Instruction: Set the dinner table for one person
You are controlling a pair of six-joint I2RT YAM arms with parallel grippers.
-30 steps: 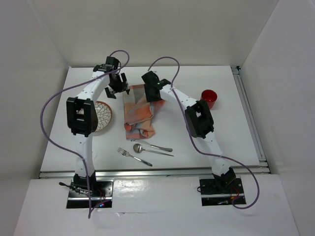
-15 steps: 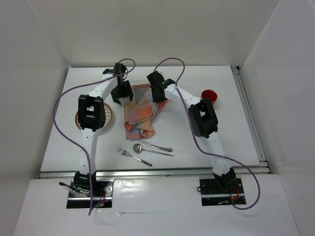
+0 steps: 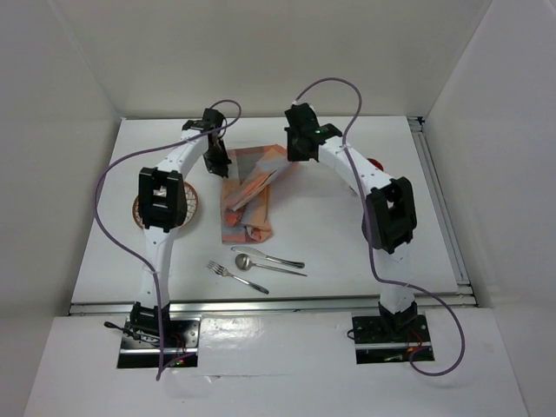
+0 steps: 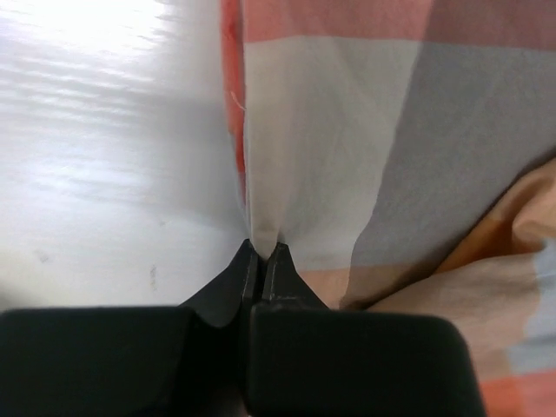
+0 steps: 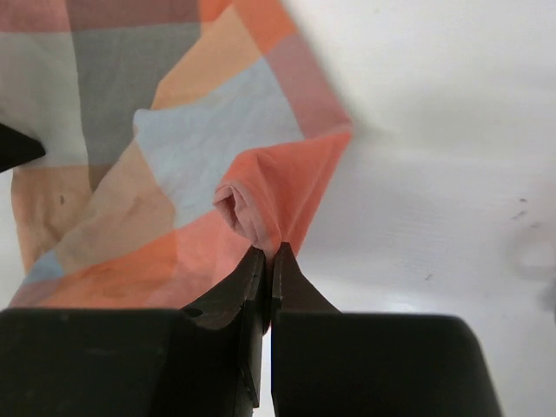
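Dinner table (image 3: 347, 252) lies white and flat across the middle of the top view, and both arms reach to its far half.

The left gripper (image 4: 261, 252) has its jaws pressed together on the pale edge of the checkered placemat (image 4: 391, 130), with a narrow fold of cloth rising from between the tips. The right gripper (image 5: 268, 252) is likewise closed tight, pinching a bunched orange corner of the placemat (image 5: 174, 139).

In the top view the left gripper (image 3: 215, 161) sits at the cloth's upper left corner and the right gripper (image 3: 295, 148) at its upper right corner. The placemat (image 3: 248, 195) hangs rumpled between them and trails toward the lower part of the frame, its lower end folded over on the tabletop.

Below the cloth lie a knife (image 3: 276, 259), a spoon (image 3: 245, 261) and a fork (image 3: 228, 274), close together and slanting. A patterned plate (image 3: 189, 201) shows at centre left, partly under the left arm. A red cup (image 3: 376, 162) peeks out beside the right arm.

A metal rail (image 3: 261, 304) runs along the table's near edge, with another down its right side. Plain white walls close in on the left, right and far sides.

Each arm climbs from its base at the bottom of the frame, bends at a black elbow and arches inward, with the wrist pointing down. Purple cables loop above both.
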